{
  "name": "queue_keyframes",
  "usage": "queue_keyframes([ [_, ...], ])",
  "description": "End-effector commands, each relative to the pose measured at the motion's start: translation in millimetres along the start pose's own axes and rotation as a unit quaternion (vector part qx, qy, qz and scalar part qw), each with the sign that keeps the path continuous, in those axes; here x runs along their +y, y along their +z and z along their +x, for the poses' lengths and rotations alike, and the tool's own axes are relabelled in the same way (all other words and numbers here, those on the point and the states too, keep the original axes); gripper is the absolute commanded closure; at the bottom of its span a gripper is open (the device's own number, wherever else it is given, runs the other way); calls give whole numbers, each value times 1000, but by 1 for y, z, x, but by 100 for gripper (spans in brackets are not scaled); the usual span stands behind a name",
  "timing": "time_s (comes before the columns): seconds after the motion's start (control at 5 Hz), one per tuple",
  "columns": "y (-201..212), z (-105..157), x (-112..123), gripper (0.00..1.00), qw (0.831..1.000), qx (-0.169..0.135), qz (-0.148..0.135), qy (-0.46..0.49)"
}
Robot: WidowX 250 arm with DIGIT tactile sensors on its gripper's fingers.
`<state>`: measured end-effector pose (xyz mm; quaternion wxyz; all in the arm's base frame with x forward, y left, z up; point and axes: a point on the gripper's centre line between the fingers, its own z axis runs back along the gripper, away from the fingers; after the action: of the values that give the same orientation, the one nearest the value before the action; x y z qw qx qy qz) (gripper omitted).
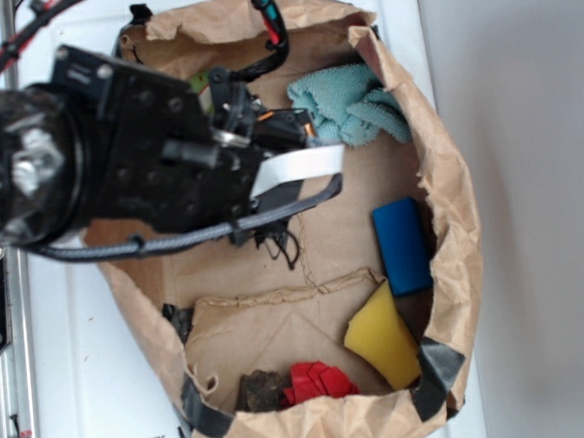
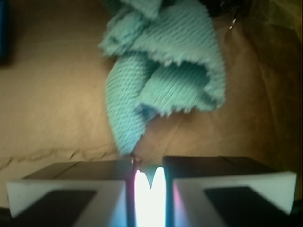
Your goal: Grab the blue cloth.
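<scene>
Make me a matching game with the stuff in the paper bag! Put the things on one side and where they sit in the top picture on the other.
Things:
1. blue cloth
2. dark blue block
3. yellow wedge
4. red piece

Places:
A. bottom edge, beside a dark brown lump
B. top right, crumpled
C. lower right, just under the block
D. right side, along the bag wall

Pairs: 1-B, 2-D, 3-C, 4-A

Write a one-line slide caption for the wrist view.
Gripper fingers nearly closed beside the lowest corner of the crumpled blue cloth on brown paper.
</scene>
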<state>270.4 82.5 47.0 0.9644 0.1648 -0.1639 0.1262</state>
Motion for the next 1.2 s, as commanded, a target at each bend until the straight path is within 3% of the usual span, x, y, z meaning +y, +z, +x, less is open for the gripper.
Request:
queue_keyframes([
  [0.0,16,1,1,100,1000,-15,-11,-2],
  [0.2,12,5,-3,0,999,3,-30,13],
  [0.4,10,62,8,0,999,3,-33,17],
  [0.6,-1,106,-5,0,999,-1,-35,22],
  [1.0,-6,125,-6,0,999,-5,-30,30],
])
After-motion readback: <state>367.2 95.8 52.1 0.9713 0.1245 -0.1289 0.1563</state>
